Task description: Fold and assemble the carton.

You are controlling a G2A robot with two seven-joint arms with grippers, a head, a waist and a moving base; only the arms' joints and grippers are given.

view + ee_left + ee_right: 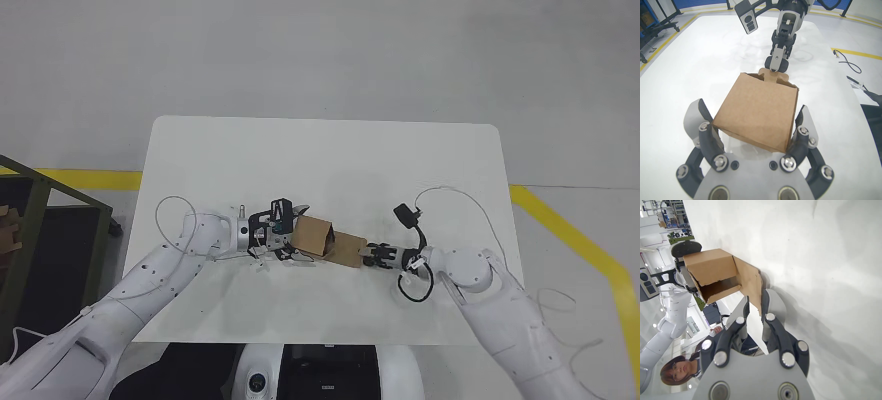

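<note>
The brown carton (322, 238) lies on its side near the middle of the white table (200, 150), between the two arms. The left gripper (751, 108) has its two fingers spread wide, one on each side of the carton, but it does not grip the box at that end. At the other end, which is open, the right gripper (756, 306) has its part-open fingers around the long flap (750, 281) that sticks out. It looks like only one finger touches the card, with a small gap on the other side.
</note>
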